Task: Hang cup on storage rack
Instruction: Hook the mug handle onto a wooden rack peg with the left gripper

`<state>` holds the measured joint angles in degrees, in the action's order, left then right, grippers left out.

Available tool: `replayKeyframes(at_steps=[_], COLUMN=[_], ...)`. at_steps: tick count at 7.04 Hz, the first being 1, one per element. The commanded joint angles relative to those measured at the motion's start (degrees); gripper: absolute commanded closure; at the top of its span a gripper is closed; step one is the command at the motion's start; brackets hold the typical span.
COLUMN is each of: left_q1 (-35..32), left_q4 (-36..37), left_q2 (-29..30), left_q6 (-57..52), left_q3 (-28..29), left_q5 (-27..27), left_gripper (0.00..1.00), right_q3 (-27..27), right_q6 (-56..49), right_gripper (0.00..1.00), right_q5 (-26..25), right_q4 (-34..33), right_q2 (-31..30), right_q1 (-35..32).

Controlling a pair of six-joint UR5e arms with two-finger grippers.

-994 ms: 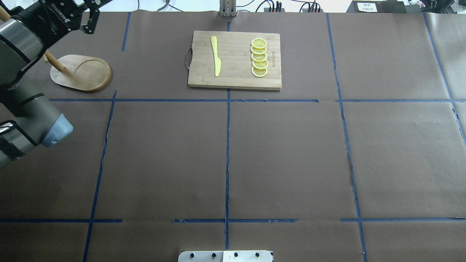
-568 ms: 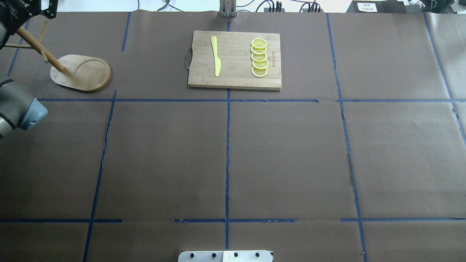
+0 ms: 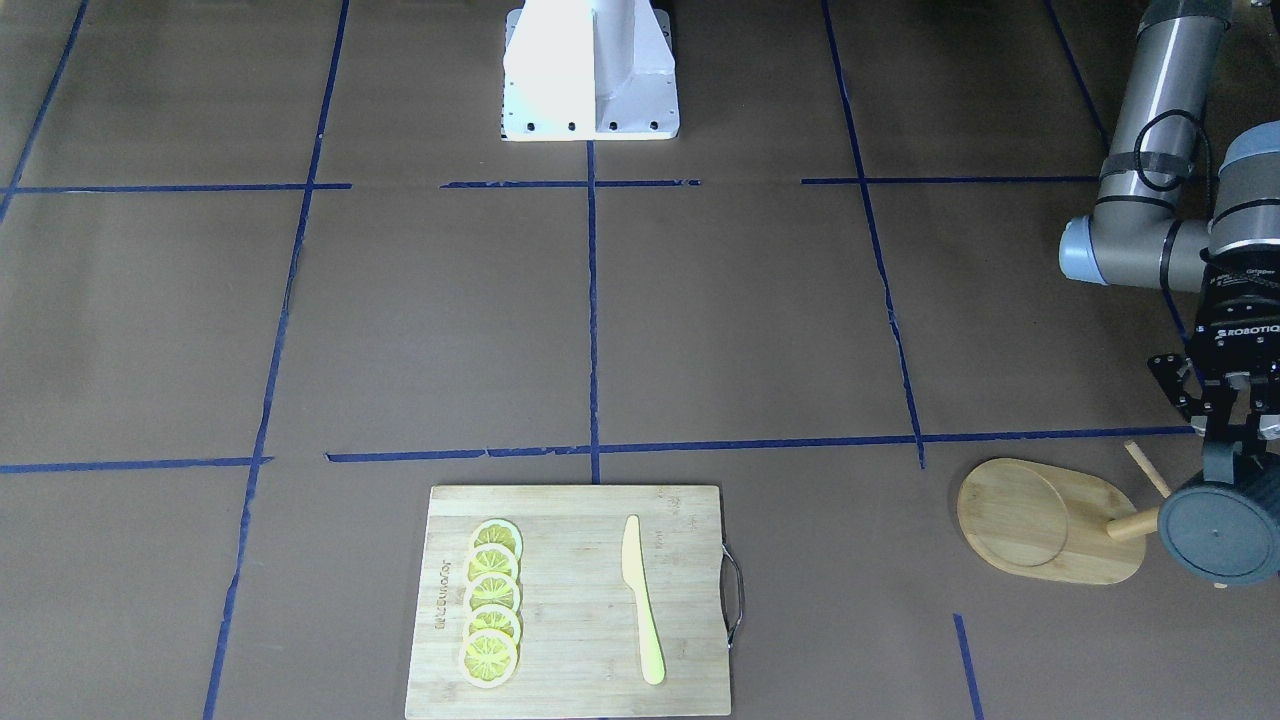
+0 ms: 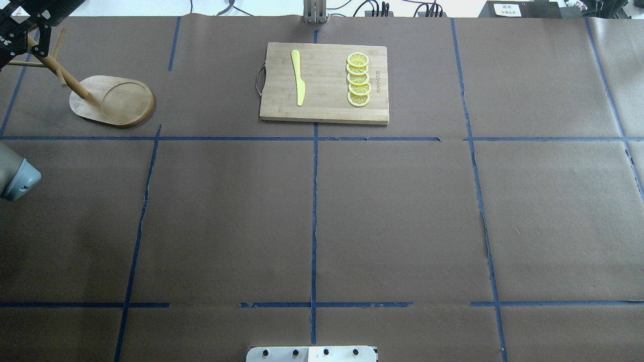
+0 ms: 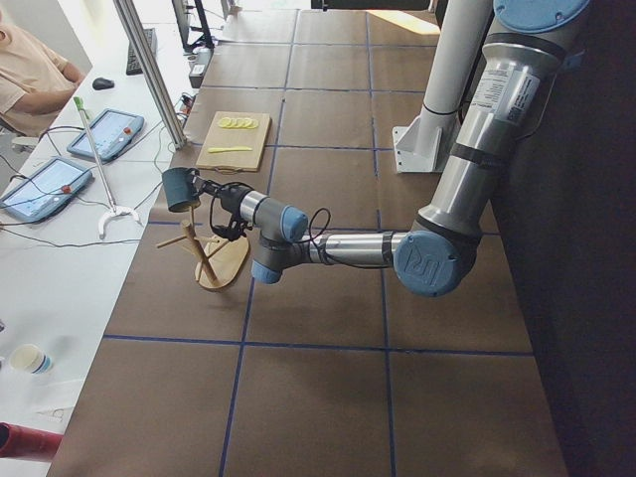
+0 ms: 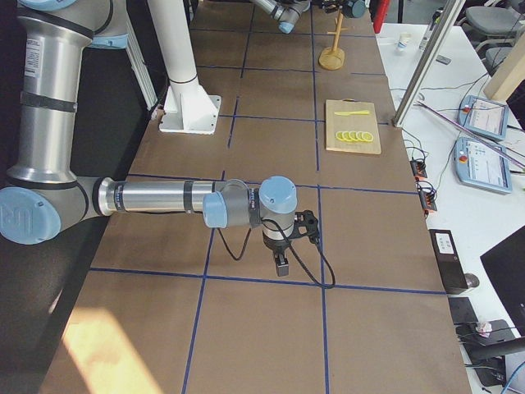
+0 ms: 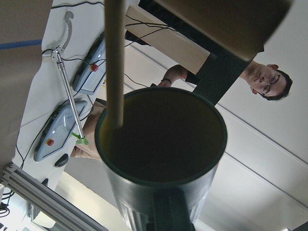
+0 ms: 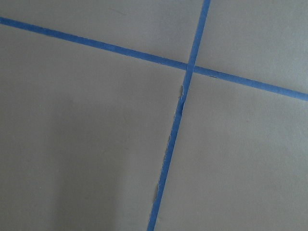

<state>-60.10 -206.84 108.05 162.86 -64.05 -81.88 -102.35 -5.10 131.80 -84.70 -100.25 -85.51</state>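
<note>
Entry 1: I log the left gripper pinching the cup by its handle, with the cup on its side at the top of the storage rack post. Entry 2: right gripper, well apart from the rack; its jaws are open.

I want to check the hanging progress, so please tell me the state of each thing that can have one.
storage rack: standing upright on the table.
cup: tipped on its side, in the air by the rack's post.
left gripper: shut on the cup.
right gripper: above bare table; open.
knife: lying flat on the cutting board.
lemon slices: overlapping row on the board.
</note>
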Motion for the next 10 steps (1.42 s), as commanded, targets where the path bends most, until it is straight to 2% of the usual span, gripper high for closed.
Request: replayKeyframes(at_steps=[1, 2, 4, 5, 6, 7, 10], left_q1=[0.2, 0.5, 0.6, 0.6, 0.6, 0.6, 0.7], left_q4=[-3.5, -8.1, -8.5, -8.6, -8.6, -8.6, -8.7], left_q2=[-0.2, -0.1, -0.2, -0.2, -0.2, -0.1, -0.1], left_q6=[0.0, 0.1, 0.1, 0.1, -0.1, -0.2, -0.1], left_q3=[3.6, 7.5, 8.8, 8.9, 9.1, 9.1, 8.3], left_q5=[0.0, 0.0, 0.0, 0.0, -0.1, -0.3, -0.3], left_gripper=[0.94, 0.94, 0.89, 0.78, 0.06, 0.0, 0.0], right_q3=[-0.1, -0.1, -0.1, -0.1, -0.1, -0.1, -0.1], right_q6=[0.0, 0.0, 0.0, -0.1, 0.0, 0.0, 0.1], right_gripper=[0.0, 0.0, 0.0, 0.0, 0.0, 0.0, 0.0], right_q5=[0.0, 0.0, 0.0, 0.0, 0.0, 0.0, 0.0], right_q4=[0.1, 0.1, 0.1, 0.1, 0.1, 0.1, 0.0], right_q2=[0.0, 0.0, 0.0, 0.0, 0.0, 0.0, 0.0], right_q1=[0.0, 0.0, 0.0, 0.0, 0.0, 0.0, 0.0])
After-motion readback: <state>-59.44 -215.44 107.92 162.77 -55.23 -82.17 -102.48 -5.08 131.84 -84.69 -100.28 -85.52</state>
